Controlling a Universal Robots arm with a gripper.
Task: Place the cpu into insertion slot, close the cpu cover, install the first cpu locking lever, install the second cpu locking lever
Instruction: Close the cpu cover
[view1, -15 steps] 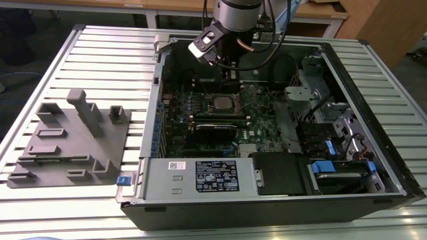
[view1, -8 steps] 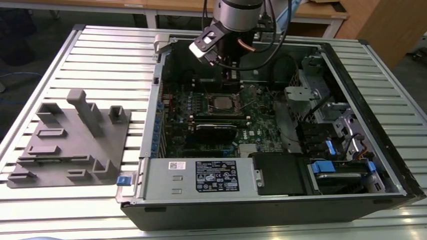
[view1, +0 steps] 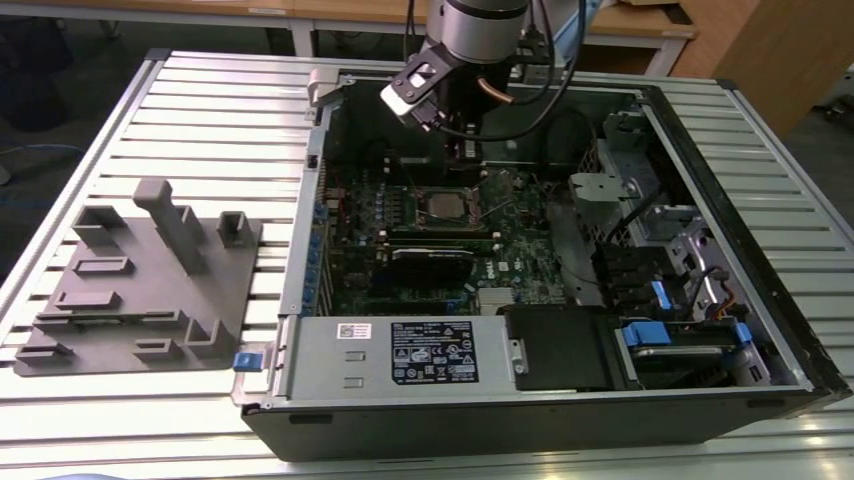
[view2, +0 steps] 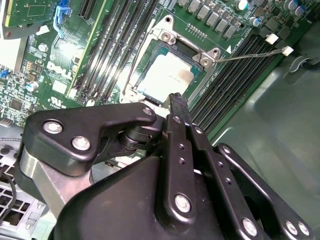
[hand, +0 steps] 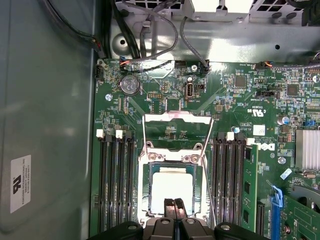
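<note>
The gripper (hand: 174, 204) has its two fingers pressed together with nothing between them. In both wrist views their tips sit at one edge of the cpu (hand: 171, 190); whether they touch it cannot be told. The cpu lies flat in the insertion slot (hand: 146, 197), silver face up. The cpu cover (hand: 175, 116) is swung open on the slot's far side from the fingers. In the exterior view the arm (view1: 467, 30) reaches into the far part of the open computer case (view1: 534, 420).
</note>
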